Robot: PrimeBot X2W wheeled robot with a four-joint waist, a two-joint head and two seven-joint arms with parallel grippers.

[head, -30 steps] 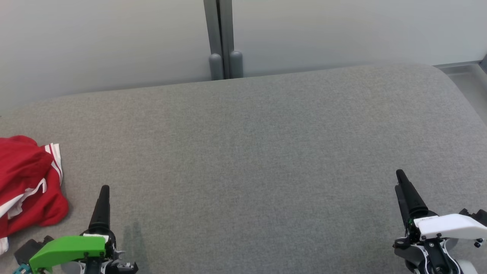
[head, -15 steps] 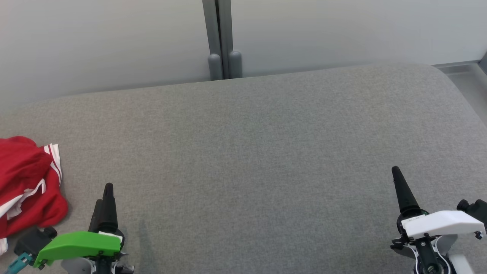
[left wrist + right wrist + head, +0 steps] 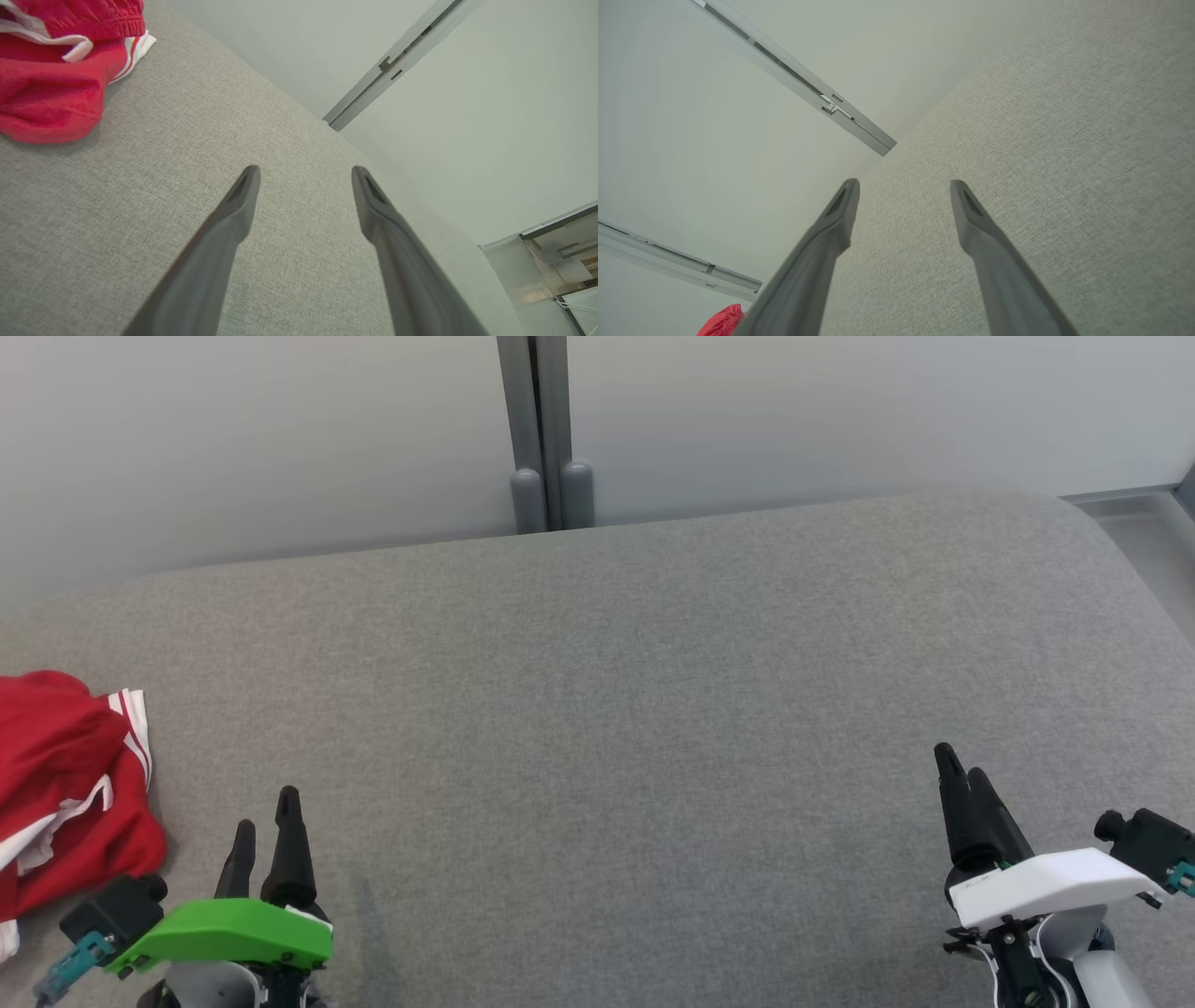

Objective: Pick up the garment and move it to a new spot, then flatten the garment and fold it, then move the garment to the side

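A crumpled red garment (image 3: 65, 793) with white stripes lies at the left edge of the grey cushioned surface (image 3: 607, 709), partly cut off by the head view's border. It also fills the upper left corner of the left wrist view as the garment (image 3: 56, 70), and a red scrap of the garment (image 3: 721, 322) peeks in at the bottom of the right wrist view. My left gripper (image 3: 266, 812) hovers open just right of the garment, apart from it, with nothing between its fingers. My right gripper (image 3: 962, 761) is open over the right side of the surface, far from the garment.
A pale wall rises behind the surface, with a grey vertical post (image 3: 541, 429) at its middle. The surface's rounded right end (image 3: 1120, 541) drops off to a floor strip.
Both wrists have rolled, so each gripper's two fingers now show apart in the head view. The right gripper has drifted slightly left. The garment has not moved.
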